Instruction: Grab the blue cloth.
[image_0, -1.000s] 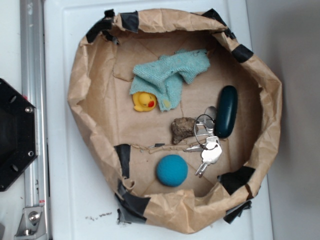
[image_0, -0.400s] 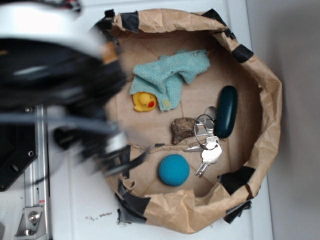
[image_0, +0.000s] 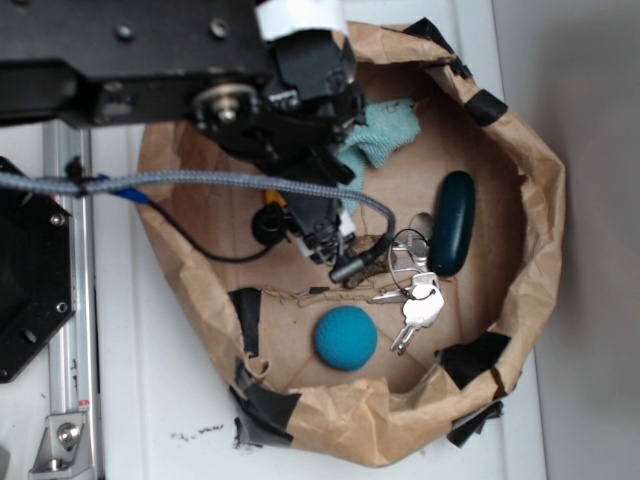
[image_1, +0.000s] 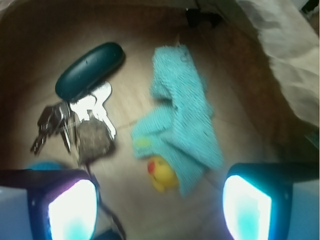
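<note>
- The wrist view shows the gripper (image_1: 160, 200) with its 2 fingers (image_1: 70, 210) spread wide, nothing between them.
- Just beyond lie the yellow duck (image_1: 162, 173) and, touching it, the blue cloth (image_1: 182, 120), crumpled on the floor of the paper basin (image_1: 280, 65).
- Farther off: rock (image_1: 92, 139), keys (image_1: 60, 120), dark case (image_1: 89, 70).
- In the exterior view the arm (image_0: 230, 90) hides the duck and most of the cloth; only there does the blue ball (image_0: 345, 339) show whole.

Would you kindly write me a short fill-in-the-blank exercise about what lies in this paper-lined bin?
1. The gripper is ____, holding nothing.
2. The yellow rubber duck touches the ____ cloth.
3. The keys lie between the dark oval case and the blue ____.

Missing words: open; blue; ball
</note>
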